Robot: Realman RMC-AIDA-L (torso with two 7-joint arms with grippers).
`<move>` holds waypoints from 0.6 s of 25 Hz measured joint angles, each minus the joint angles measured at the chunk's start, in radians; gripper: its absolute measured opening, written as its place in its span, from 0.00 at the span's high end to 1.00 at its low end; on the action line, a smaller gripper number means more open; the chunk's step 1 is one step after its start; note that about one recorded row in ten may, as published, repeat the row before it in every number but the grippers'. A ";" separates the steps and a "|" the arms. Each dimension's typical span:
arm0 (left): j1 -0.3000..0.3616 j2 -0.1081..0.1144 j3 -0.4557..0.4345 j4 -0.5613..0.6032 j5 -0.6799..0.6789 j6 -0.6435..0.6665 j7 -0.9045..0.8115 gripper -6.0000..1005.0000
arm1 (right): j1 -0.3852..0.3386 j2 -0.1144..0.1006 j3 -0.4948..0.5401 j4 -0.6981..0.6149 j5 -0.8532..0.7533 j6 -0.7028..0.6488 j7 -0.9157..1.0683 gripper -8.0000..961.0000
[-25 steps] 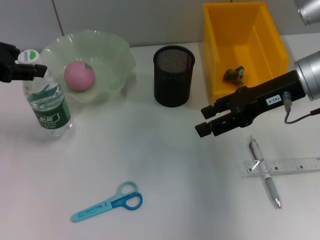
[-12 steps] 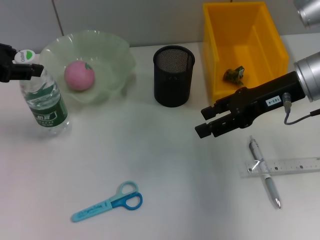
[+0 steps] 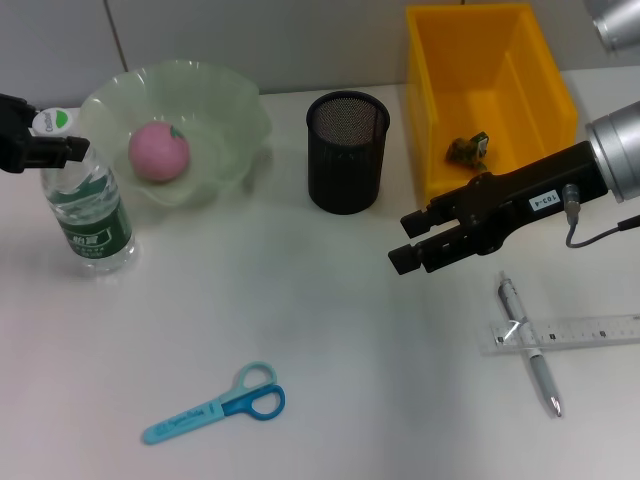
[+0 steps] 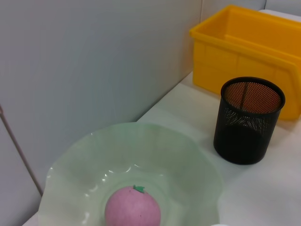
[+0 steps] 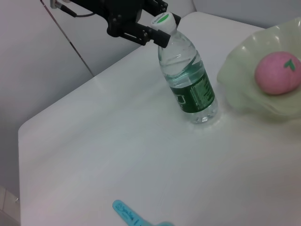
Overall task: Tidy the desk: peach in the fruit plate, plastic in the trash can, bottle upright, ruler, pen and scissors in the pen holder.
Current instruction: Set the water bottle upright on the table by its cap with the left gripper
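Left gripper (image 3: 50, 135): you pinch the bottle (image 3: 85, 205) at its cap, keeping it upright.
Right gripper (image 3: 408, 242): spread, empty, near the pen (image 3: 530, 347).

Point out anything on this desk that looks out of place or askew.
The pen and ruler lie crossed on the desk near the right gripper, and the scissors lie loose at the front; the pen holder looks empty. The bottle, its neck held by the left gripper, is upright.

The white table (image 3: 330, 330) is carrying a bottle (image 3: 85, 205), fruit plate (image 3: 215, 120), pen holder (image 3: 346, 152), yellow bin (image 3: 487, 95), scissors (image 3: 216, 404), and a pen (image 3: 530, 345) crossing a ruler (image 3: 565, 333).
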 joint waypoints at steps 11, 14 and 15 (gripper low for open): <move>0.000 -0.001 0.001 -0.001 0.000 -0.001 0.000 0.40 | -0.001 0.001 -0.001 0.000 0.000 0.000 0.000 0.25; 0.000 -0.001 0.001 -0.001 0.000 -0.001 0.000 0.40 | -0.001 0.001 -0.001 0.001 0.000 0.000 -0.002 0.25; 0.000 -0.001 0.001 -0.001 0.000 -0.001 0.000 0.40 | -0.001 0.001 -0.001 0.001 0.000 0.000 -0.004 0.25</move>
